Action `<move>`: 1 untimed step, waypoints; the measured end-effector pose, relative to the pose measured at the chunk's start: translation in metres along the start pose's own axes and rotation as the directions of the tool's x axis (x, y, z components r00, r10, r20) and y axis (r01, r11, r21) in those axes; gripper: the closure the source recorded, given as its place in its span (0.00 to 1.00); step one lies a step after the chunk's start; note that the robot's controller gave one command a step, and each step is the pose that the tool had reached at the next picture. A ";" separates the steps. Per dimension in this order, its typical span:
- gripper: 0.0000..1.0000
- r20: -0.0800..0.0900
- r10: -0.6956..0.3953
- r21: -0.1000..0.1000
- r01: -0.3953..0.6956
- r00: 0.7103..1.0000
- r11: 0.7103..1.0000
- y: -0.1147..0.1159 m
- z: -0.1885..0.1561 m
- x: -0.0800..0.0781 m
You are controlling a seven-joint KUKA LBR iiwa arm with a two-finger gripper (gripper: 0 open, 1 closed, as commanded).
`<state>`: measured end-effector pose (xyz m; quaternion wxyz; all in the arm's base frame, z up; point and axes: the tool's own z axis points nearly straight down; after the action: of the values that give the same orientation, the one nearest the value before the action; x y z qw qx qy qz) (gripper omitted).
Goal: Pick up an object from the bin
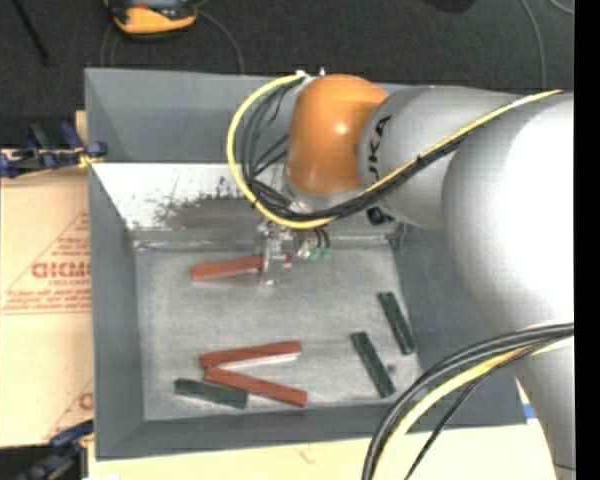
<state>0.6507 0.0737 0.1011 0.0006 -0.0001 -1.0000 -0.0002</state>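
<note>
1. Gripper low in the back half of the grey metal bin, nearer the back wall than the front.
2. Right at the right-hand end of the upper red bar (flat, long, lying roughly left to right on the floor); tip and bar end overlapping from this angle.
3. Grip state: cannot tell, released or clenched (tip too small and partly hidden under the wrist).
4. Bar lying flat on the floor, no visible lift.
5. Above the gripper, the orange wrist cover, with a yellow cable looped round its left side; silver arm coming in from the right and covering the bin's right edge.
6. Front-left of the floor, a small group of three:
   - middle red bar, near-horizontal, pale edge along its lower side;
   - lower red bar, just below it, slanting down to the right, left ends of the two close together;
   - left green bar, dark, short, beside the lower red bar's left end (touching or not: unclear).
7. Right part of the floor, two more dark green bars, both slanted, roughly parallel, apart from each other: centre green bar and right green bar.
8. All five well apart from the gripper, bare floor between.
</note>
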 end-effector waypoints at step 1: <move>1.00 0.009 0.000 -0.001 0.000 1.000 1.000 0.000 -0.012 -0.002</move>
<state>0.6529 0.0738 0.1134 -0.0038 0.0001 -1.0000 -0.0006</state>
